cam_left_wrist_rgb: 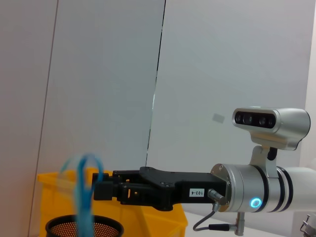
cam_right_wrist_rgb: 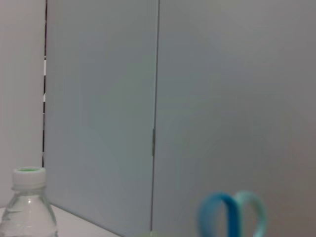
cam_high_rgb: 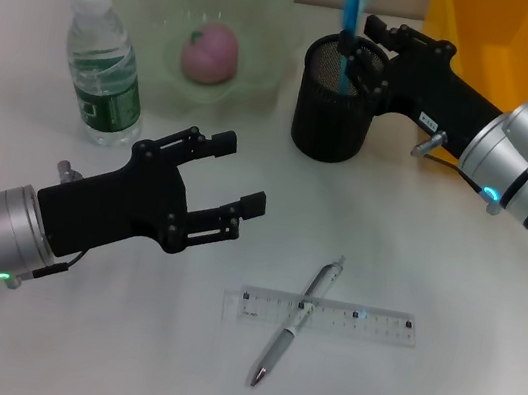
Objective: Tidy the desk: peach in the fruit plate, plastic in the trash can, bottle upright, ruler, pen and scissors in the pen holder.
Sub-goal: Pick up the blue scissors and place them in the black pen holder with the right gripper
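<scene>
The pen (cam_high_rgb: 297,320) lies crossed over the ruler (cam_high_rgb: 321,316), well in front of the pen holder (cam_high_rgb: 335,98), where the right gripper (cam_high_rgb: 362,50) is letting go of the scissors (cam_high_rgb: 352,15); releasing off-centre could tip the holder, while the left gripper (cam_high_rgb: 230,187) hovers wide open.

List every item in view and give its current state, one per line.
Peach: lying in the fruit plate.
Bottle: upright, capped.
Scissors: standing in the pen holder, handles up.
Pen: lying on the desk, crossing the ruler.
Ruler: flat on the desk.
Left gripper: open, empty, above the desk.
Right gripper: at the scissors above the holder.
</scene>
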### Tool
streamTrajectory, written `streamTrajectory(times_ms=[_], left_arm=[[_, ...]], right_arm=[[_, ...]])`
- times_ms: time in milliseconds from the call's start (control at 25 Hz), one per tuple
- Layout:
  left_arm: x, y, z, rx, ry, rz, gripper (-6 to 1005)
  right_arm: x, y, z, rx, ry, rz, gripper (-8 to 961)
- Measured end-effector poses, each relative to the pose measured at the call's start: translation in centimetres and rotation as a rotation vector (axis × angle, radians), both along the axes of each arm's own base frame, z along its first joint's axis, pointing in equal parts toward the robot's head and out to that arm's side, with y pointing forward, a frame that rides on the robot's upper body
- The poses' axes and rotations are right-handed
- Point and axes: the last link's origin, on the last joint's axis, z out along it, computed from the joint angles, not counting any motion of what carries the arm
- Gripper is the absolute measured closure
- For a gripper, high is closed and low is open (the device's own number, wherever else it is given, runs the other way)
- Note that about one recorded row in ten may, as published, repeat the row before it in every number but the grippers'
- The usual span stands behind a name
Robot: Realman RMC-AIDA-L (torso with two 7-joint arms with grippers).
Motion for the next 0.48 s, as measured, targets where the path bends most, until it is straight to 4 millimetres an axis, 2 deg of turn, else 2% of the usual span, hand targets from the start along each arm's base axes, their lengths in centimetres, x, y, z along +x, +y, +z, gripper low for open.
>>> streamTrajectory(times_ms=[280,480], left_arm=[[-0.1,-0.17,0.01,-0.001,-0.002,0.002,202],[-0.18,-0.26,0.01,-0.002,-0.002,0.004,202]], right_arm=[[0.4,-0.08,0.15,0.011,0.014,-0.023,608],[0.61,-0.1,0.4,0.026,0.038,-0.042,420]])
